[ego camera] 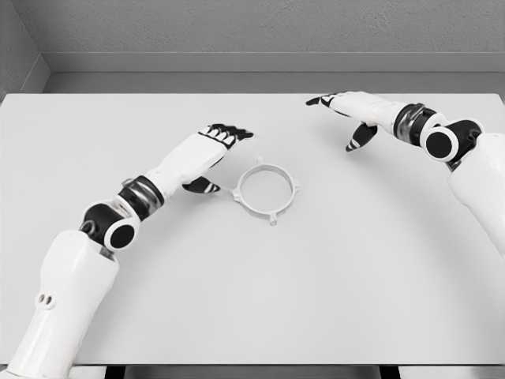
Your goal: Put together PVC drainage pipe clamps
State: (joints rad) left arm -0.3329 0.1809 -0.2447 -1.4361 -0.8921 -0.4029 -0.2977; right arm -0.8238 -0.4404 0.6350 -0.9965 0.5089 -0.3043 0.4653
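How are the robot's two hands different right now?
The left robot hand sits right beside the white clamp ring; the right robot hand is farther back, well away from it. The left points up-right, the right points left. Both are white with black fingertips, open, holding nothing.

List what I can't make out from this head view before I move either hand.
- Left hand: palm side hidden by its own back; contact with the clamp ring unclear.
- Right hand: underside hidden the same way.
- Ring's small tabs: too small to read.
- Right upper arm: cut off by the right edge.
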